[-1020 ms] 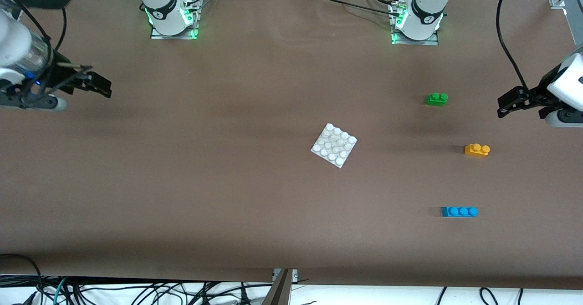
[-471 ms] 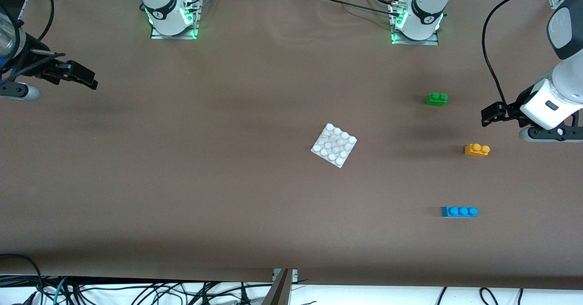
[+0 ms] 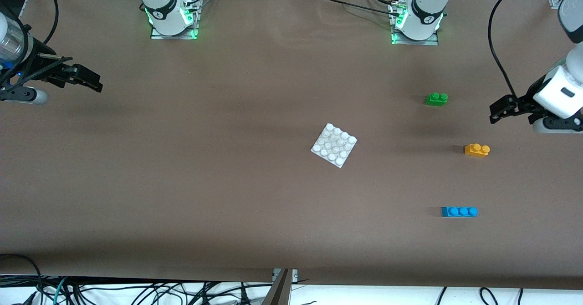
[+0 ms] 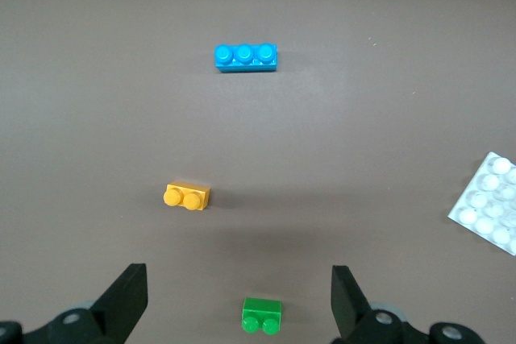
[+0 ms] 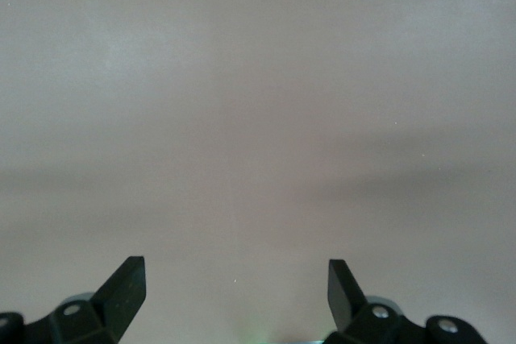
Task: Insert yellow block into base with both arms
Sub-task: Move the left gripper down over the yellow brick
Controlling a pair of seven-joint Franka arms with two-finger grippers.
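My left gripper (image 3: 497,112) hangs over the brown worktop (image 3: 205,182) at the left arm's end, jaws spread wide and holding nothing. It is up in the air near the edge of the front view, clear of every brick. From its wrist camera the two black fingertips (image 4: 129,292) frame bare worktop, with the green brick (image 4: 262,315) showing between them lower down.

The yellow block (image 3: 477,149) sits on the worktop toward the left arm's end, studs up, touching nothing. The green brick lies farther from the front camera than it, and the blue brick (image 3: 459,211) — the long one with three studs — lies nearer. All three stand well apart from each other.

The base (image 3: 334,144) lies flat near the middle of the worktop, turned at an angle so one corner points at the front camera. Its studs are bare. A large part of it shows at the edge of the left wrist view.

My right gripper (image 3: 86,80) hangs over the right arm's end of the worktop — jaws just as wide, and empty. Its wrist view shows only plain worktop between the fingertips (image 5: 125,283). Both grippers are well apart from the base and from the yellow block.
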